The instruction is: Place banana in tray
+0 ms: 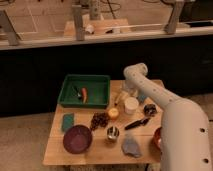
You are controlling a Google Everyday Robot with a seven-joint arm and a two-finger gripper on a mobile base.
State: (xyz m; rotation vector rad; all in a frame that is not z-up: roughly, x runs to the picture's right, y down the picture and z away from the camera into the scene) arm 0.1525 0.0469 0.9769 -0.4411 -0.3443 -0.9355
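The banana (118, 99) is a slim pale yellow piece lying on the wooden table (60, 150), just left of a white cup (131, 105) and off the right end of the tray. The tray (67, 100) is a dark green bin at the table's back left, with a small orange piece (84, 93) and a dark item inside it. My arm bends down from its elbow (135, 72), and the gripper (122, 94) hangs open right over the banana, partly hiding it. I cannot tell whether it touches the fruit.
In front of the cup are a round yellow-orange fruit (113, 113), dark grapes (100, 120), a metal cup (113, 132), a dark utensil (137, 123) and a grey cloth (131, 146). A purple bowl (76, 138) and a teal pad (68, 121) sit front left. My white arm body covers the right side.
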